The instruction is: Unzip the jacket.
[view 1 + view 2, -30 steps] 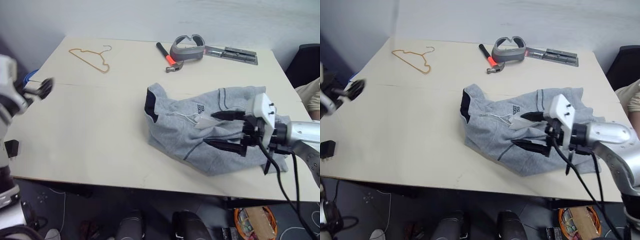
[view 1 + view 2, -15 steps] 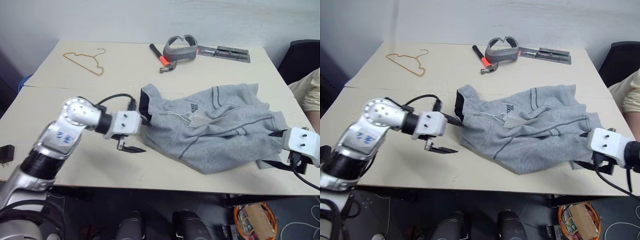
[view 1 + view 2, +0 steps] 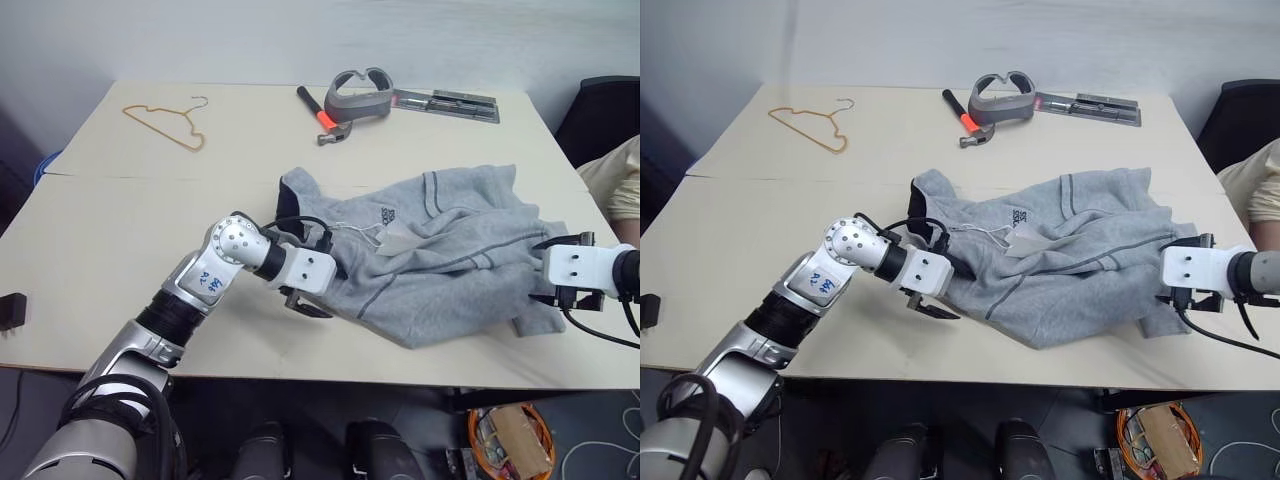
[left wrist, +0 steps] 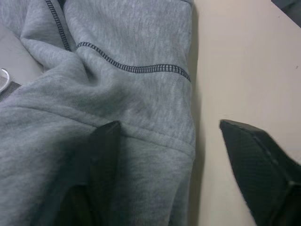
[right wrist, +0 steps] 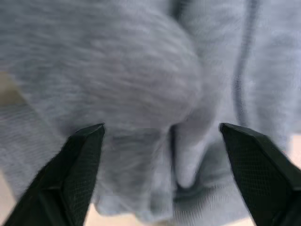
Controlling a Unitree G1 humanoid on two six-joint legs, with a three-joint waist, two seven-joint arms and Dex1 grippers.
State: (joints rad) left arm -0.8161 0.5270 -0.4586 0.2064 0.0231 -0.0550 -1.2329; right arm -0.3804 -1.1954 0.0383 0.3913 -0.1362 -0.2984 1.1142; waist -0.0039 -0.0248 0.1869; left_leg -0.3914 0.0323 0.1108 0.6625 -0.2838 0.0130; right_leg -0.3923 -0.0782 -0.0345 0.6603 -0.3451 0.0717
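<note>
Now the left gripper (image 4: 164,141) straddles the jacket (image 3: 450,250) edge, jaws apart, and the right gripper (image 5: 160,141), also open, has closed in on its far end.

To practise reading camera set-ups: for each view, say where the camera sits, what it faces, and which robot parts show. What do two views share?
Head eyes: above, looking down at jacket on table; both arms show.
Left wrist: along left gripper at the jacket's edge.
Right wrist: along right gripper, fleece between open fingers.
Both wrist views share the jacket.
</note>
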